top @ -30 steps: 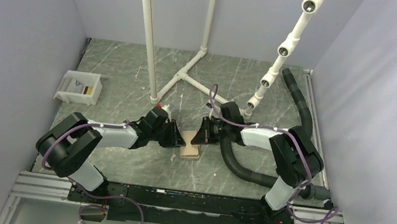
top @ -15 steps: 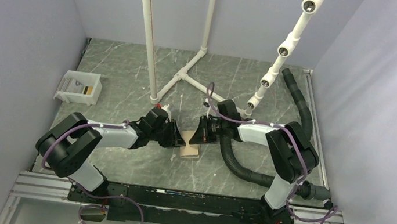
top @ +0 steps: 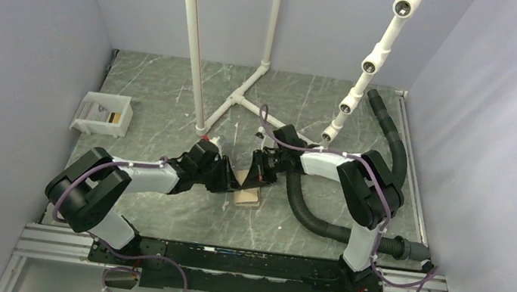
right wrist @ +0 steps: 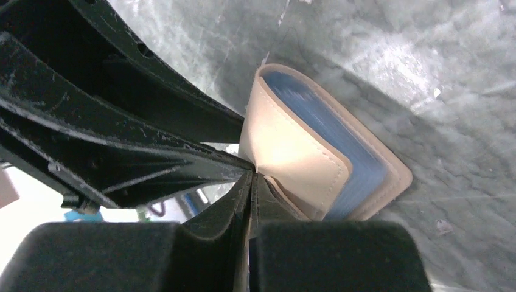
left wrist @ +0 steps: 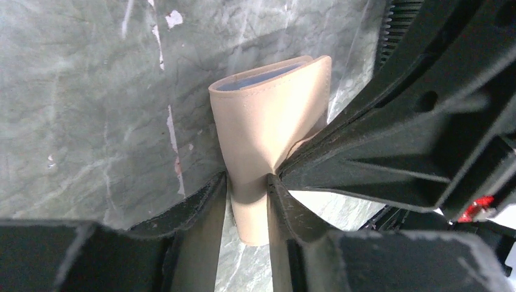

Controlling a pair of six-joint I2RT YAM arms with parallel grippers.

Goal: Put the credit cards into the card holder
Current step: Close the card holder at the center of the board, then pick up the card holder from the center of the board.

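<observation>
I see the small flat tan-brown folding card holder [top: 247, 196] lying in the middle of the grey stone-look desk [top: 172, 88], right between my two arms. My left gripper [left wrist: 246, 182] comes at it from the left and pinches the soft tan flap [left wrist: 268, 115], so the flap stands up. My right gripper [right wrist: 251, 176] comes from the right. It is squeezed tight, with its tip pushed against the same flap. I cannot tell if it nips any of it. The two grippers almost touch, so both are just as near.

The shiny blue-grey pocket [right wrist: 331, 131] peeks out under the flap, on the side away from both grippers. I see no dark shiny credit cards in either gripper. A dark bit [top: 116, 119] sits in the white plastic tray [top: 97, 103] well off to the left. Maybe that is them. I think a card has to come over from there.
</observation>
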